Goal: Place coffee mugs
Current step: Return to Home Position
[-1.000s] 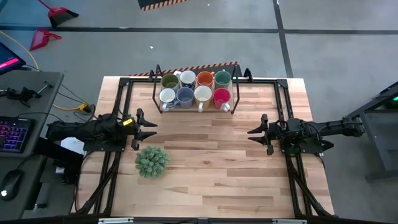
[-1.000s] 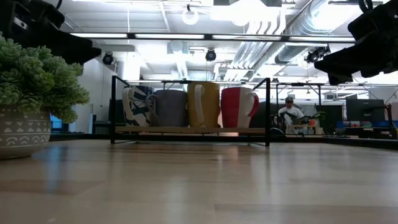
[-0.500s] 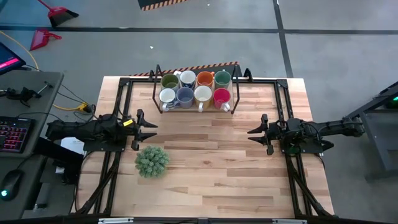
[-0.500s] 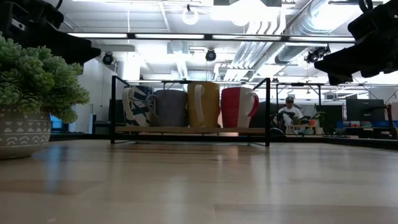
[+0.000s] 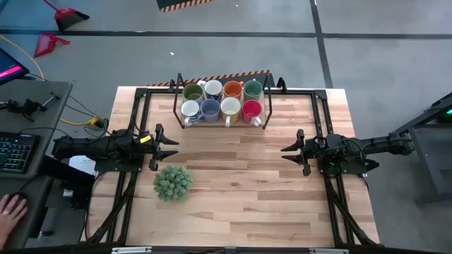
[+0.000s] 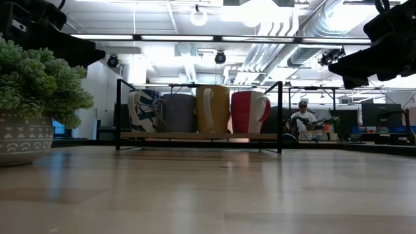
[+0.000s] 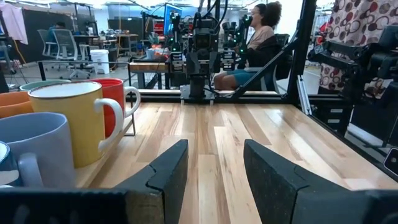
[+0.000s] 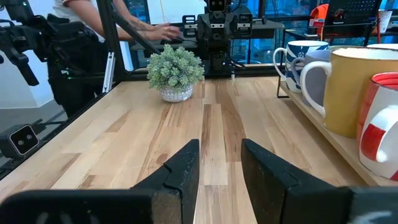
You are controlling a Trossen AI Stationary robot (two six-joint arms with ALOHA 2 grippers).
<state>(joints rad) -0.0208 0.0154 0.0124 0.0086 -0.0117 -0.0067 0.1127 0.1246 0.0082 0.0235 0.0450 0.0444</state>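
The light wooden worktop (image 5: 240, 194) carried a low black wire shelf (image 5: 175, 107) at the middle of its far edge. Eight mugs stood on the shelf in two rows of four. In the back row were the olive green mug (image 5: 192, 91), the white mug (image 5: 213, 89), the orange mug (image 5: 232, 89) and the dark green mug (image 5: 253, 89). In the front row were the blue-patterned white mug (image 5: 190, 109), the blue mug (image 5: 210, 108), the cream mug (image 5: 230, 106) and the red mug (image 5: 251, 109). A potted plant (image 5: 172, 182) stood directly on the worktop, towards the left side, well apart from the shelf.

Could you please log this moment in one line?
eight round ceramic mugs on black-framed shelf | left gripper open | right gripper open
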